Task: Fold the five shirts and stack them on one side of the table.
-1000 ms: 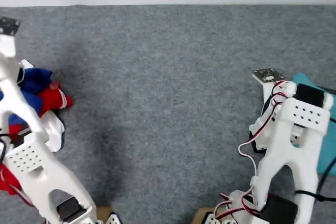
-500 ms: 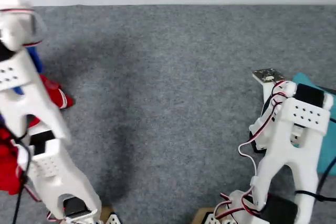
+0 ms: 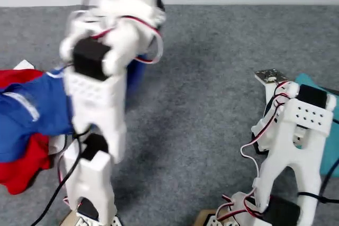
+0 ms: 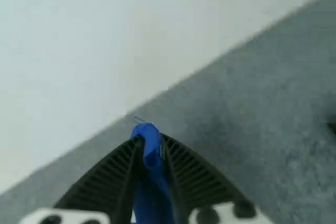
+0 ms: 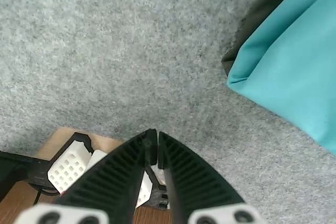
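Shirts here are mostly unfolded. A teal shirt (image 3: 331, 152) lies flat with a crisp, straight folded edge at the right side of the table (image 3: 212, 78), just beside the right arm. Under its edge sits a dark layer (image 5: 257, 19) that may be a second folded shirt, though I cannot tell. That looks like the start of the stack, so I judge one garment done, perhaps two.

At the left side is a loose heap. A blue shirt (image 3: 32, 109) is draped in soft, rumpled folds over a crumpled red garment (image 3: 21, 170), and a scrap of white cloth (image 3: 24, 66) peeks out behind. None of these is folded, so most of the work remains.

The left gripper (image 4: 148, 142) is raised above the table, with its ribbed black jaws clamped on a thin pinch of the blue shirt. The fabric trails from it back to the heap. The right gripper (image 5: 154, 140) hangs low near its own base with its jaws pressed together and nothing between them.

The table covering is grey, matte and felt-like, probably grippy enough to drag on thin knit cloth.
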Motion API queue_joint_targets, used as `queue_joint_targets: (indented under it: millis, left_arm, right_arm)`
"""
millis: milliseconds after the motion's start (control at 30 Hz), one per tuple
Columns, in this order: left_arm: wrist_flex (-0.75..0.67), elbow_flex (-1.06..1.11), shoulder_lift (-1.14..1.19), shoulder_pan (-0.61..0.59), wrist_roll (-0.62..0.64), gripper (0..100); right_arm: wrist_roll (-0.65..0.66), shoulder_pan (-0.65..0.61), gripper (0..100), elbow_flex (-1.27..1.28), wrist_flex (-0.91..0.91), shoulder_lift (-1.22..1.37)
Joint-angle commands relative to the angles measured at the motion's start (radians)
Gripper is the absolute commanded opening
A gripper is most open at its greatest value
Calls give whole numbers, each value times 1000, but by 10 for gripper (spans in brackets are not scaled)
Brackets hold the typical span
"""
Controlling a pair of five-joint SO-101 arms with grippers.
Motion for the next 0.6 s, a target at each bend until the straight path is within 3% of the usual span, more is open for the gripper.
queue_joint_targets:
  millis: [0, 267, 433, 567]
  left_arm:
    - [9, 7, 75, 17, 8, 6]
    - [77, -1, 78, 3, 28, 167]
    - [78, 31, -28, -6, -43, 176]
    - [80, 213, -163, -17, -78, 174]
  right_arm:
    - [-11, -7, 10, -8, 41, -39]
    - [-11, -7, 10, -8, 39, -39]
    - [-11, -7, 10, -8, 39, -39]
    - [-11, -7, 10, -8, 39, -39]
